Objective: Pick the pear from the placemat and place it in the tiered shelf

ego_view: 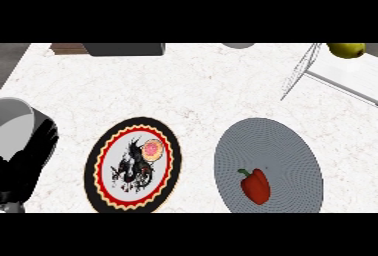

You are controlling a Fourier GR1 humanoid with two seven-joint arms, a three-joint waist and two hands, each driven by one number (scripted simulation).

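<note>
The white marbled counter [199, 85] filled the view. On it lay a grey round placemat [284, 145] at the right, and just beside it, at the left, a round patterned mat [133, 124] with a black rim, a red ring and a dark figure in the middle. At the far left edge, the grey forearm [15, 120] came in with the black left hand [29, 165] apart from both mats; whether that hand was spread or closed, I could not tell. Up in the top right corner stood the tiered shelf [343, 75], with its thin wire frame and white level. A dark box [125, 48] sat at the far edge. A red pepper [256, 187] lay on the grey placemat. And there was the pear [345, 49], yellow-green, in the shelf, well apart from the placemat. No right hand showed.
</note>
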